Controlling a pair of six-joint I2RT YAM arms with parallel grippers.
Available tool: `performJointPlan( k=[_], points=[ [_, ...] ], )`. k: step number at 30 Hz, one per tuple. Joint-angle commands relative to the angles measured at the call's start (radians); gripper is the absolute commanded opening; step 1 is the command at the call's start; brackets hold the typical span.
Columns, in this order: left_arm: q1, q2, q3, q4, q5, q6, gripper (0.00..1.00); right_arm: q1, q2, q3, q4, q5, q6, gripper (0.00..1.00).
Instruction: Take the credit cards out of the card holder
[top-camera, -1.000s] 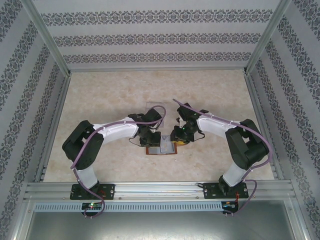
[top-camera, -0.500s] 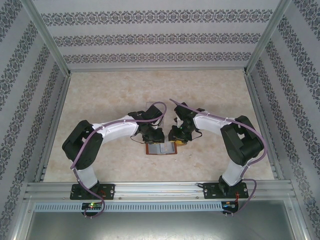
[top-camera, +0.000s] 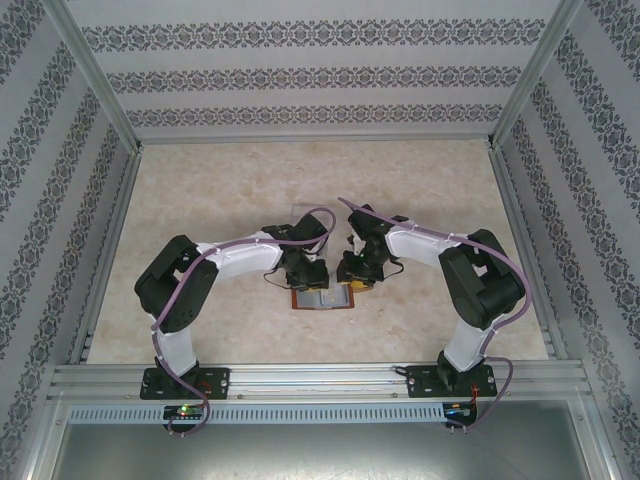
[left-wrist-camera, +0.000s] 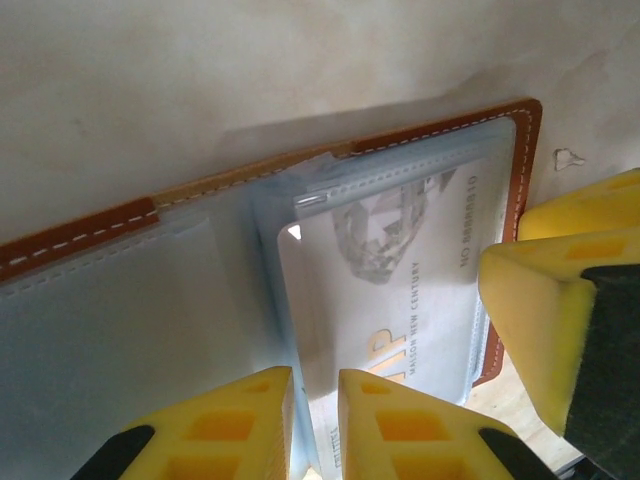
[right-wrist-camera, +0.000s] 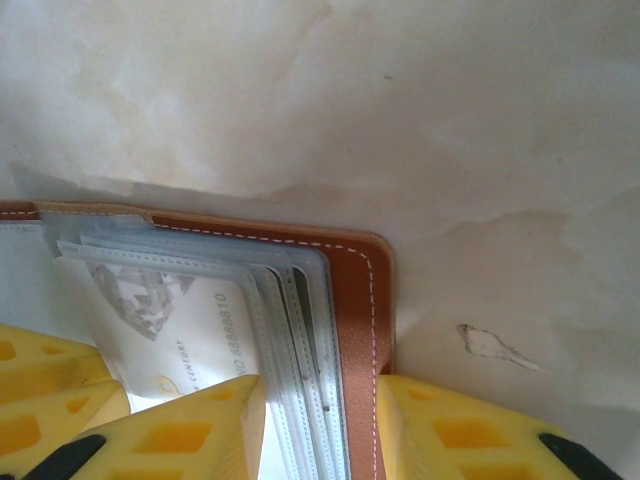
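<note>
Both arms reach forward from their bases and bend inward at the elbows, so the two wrists come close together near the middle and point downward. The left gripper (left-wrist-camera: 315, 380) has its fingers almost together, with only a thin gap. The right gripper (right-wrist-camera: 320, 390) is just beside it, jaws clearly apart.

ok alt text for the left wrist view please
An open brown card holder on a pale table, a pale card in its clear sleeve. The left end effector, yellow fingers nearly closed, meets the sleeve's near edge; the right end effector sits beside.
</note>
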Motion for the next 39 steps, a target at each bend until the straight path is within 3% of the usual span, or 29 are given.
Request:
performJointPlan(
  k=[1,39],
  points=[
    [0.012,0.009,0.013,0.003,-0.001,-0.005,0.19,0.010,0.022,0.001,-0.020,0.022,-0.012,0.36],
    [0.012,0.011,-0.001,-0.027,-0.017,0.012,0.15,0.027,0.035,0.006,-0.093,0.139,-0.015,0.39]
  ],
)
